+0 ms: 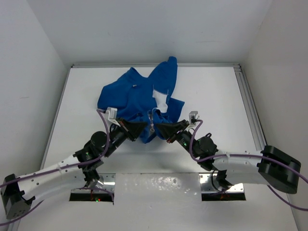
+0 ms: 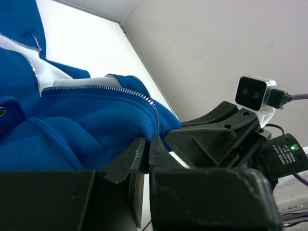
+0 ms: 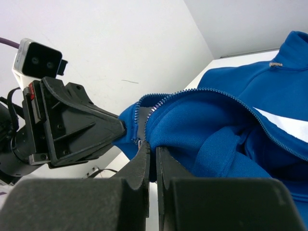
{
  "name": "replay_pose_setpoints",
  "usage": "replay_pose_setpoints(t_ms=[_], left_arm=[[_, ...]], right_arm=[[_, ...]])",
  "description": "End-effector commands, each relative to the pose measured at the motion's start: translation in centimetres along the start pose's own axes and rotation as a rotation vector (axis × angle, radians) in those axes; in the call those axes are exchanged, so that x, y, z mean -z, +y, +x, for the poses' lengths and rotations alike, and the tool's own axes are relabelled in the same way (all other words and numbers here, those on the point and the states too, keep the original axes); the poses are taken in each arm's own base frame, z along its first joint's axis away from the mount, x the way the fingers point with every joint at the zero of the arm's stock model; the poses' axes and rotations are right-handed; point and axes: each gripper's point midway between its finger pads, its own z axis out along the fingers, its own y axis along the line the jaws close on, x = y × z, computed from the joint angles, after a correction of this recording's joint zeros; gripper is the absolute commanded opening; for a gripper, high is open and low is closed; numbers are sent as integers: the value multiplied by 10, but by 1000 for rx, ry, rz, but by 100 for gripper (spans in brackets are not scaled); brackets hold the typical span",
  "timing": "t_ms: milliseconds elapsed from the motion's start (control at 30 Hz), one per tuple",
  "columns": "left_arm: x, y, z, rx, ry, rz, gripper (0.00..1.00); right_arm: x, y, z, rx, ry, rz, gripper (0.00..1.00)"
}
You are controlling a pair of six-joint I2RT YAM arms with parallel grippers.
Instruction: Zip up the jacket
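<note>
left side first: the left gripper (image 1: pixel 140 127) is up well above the table at the near hem of the jacket (image 1: pixel 130 96), and from its own wrist view the two fingers (image 2: pixel 130 163) are pressed nearly together with blue fleece pinched at the tips, so it's clamped on the jacket. moving across, the jacket lies crumpled on the white table (image 1: pixel 216 96), in the middle toward the far side, front open, one part stretched up toward the back wall and a white patch (image 1: pixel 161 100) showing inside. the pale zipper (image 2: pixel 96 88) runs along the open edge and curves down toward the pinched hem. now the right gripper (image 1: pixel 163 128), just beside its partner and facing it: the right wrist view shows its fingers (image 3: pixel 139 168) squeezed tight on the hem right at the bottom end of the zipper teeth, gripping the jacket too. both tips sit close together, the hem bunched between them.
</note>
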Motion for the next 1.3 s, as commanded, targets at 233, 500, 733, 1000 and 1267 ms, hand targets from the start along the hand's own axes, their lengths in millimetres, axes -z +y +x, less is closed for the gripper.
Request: replay_pose_setpoints(t_ms=[233, 500, 733, 1000, 1267], left_arm=[[-6, -17, -11, 20, -36, 58, 0], [-5, -16, -9, 27, -32, 60, 0], [0, -16, -18, 24, -67, 55, 0], [-3, -18, -18, 16, -63, 57, 0], [-6, -16, -15, 12, -55, 50, 0]], right_arm=[[-8, 25, -35, -49, -119, -77, 0], [-6, 23, -36, -45, -124, -69, 0], [-5, 23, -34, -48, -117, -71, 0], [-5, 24, -33, -52, -113, -77, 0], [-5, 26, -34, -54, -113, -84, 0]])
